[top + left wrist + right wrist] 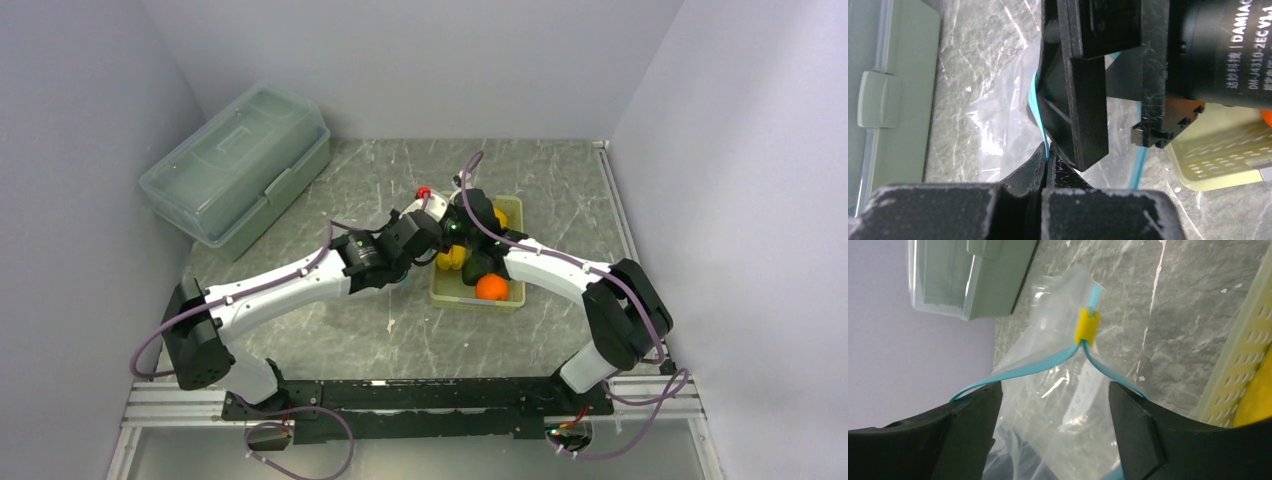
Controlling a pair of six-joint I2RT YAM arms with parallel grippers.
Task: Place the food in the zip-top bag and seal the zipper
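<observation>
R fingers [973, 430] up front, spread wide. My R gripper [1055, 405] holds nothing. Zipper [1048, 361] forks past both tips, yellow slider [1087, 326] dead ahead. My L gripper [1045, 162] is pressed shut, pinching one zipper lip. Zip-top bag [1058, 305] lies lengthwise away from my R jaws. Food [491, 287] is in basket [1243, 355], just right of them, so R arm's nearer imo.

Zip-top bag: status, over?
Left end effector shut on zipper. Right end effector open, between its parted strips. Zip-top bag unsealed. Food in basket.

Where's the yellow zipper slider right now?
Right wrist view, upper centre: the slider sits where the zipper's two strips meet, beyond the right gripper, between box and basket.
</observation>
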